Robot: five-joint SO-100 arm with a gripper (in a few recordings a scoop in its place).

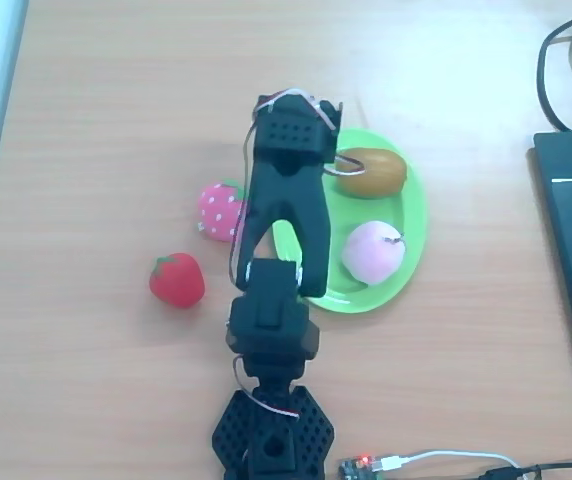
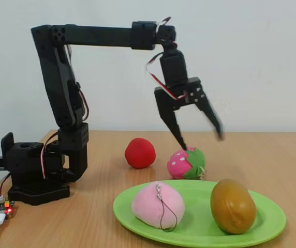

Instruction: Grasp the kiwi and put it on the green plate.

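Fixed view shows the kiwi (image 2: 233, 206) lying on the green plate (image 2: 272, 227), at 3 o'clock from the pink peach (image 2: 157, 204). The gripper (image 2: 200, 140) hangs above with its fingers spread apart, holding nothing.

One bright lime-green oval plastic plate (image 2: 272, 227) lies on the single pale wooden surface (image 1: 116, 130). On the plate are two soft toy fruits: one olive-brown oval kiwi (image 2: 233, 205) and one pale pink round peach (image 2: 157, 203) with a thin cord loop. Off the plate are two more toy fruits: one plain red strawberry (image 2: 140, 153) and one pink strawberry with white dots and a green leafy end (image 2: 185, 163). That makes four fruits. One black arm stands on the surface, with one open two-finger end effector (image 2: 201, 139).
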